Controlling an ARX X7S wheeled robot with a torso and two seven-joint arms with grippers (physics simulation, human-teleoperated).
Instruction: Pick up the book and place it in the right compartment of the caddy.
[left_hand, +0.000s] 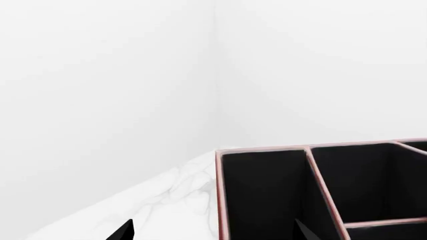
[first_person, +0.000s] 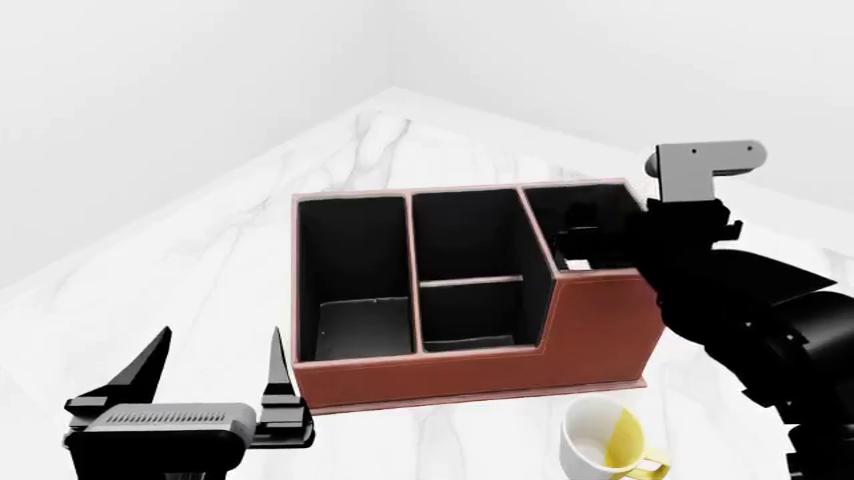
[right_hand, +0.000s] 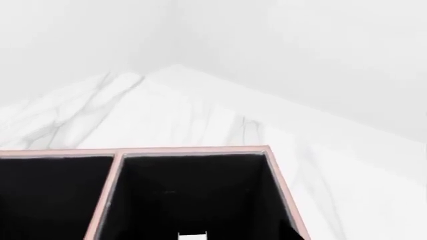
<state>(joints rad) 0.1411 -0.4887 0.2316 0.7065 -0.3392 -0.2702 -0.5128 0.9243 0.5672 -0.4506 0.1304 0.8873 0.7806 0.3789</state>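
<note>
Book check first: all you can see of it is a thin white sliver of page edge (first_person: 577, 265), low inside the right compartment (first_person: 611, 212), and I can't tell if it's seated or still hanging.

Nearest you, the left gripper (first_person: 218, 340) sits spread wide and empty over the desk (first_person: 200, 260), and the mug (first_person: 601, 445) stands just in front of the caddy (first_person: 534, 365). Further back, your right arm (first_person: 721, 290) reaches into that tall end section. The right gripper is hidden down there, so I can't tell if it's pinching the book or not.

My worry: lift out crooked and you could catch the wall, tipping the caddy or dragging the book back up.
</note>
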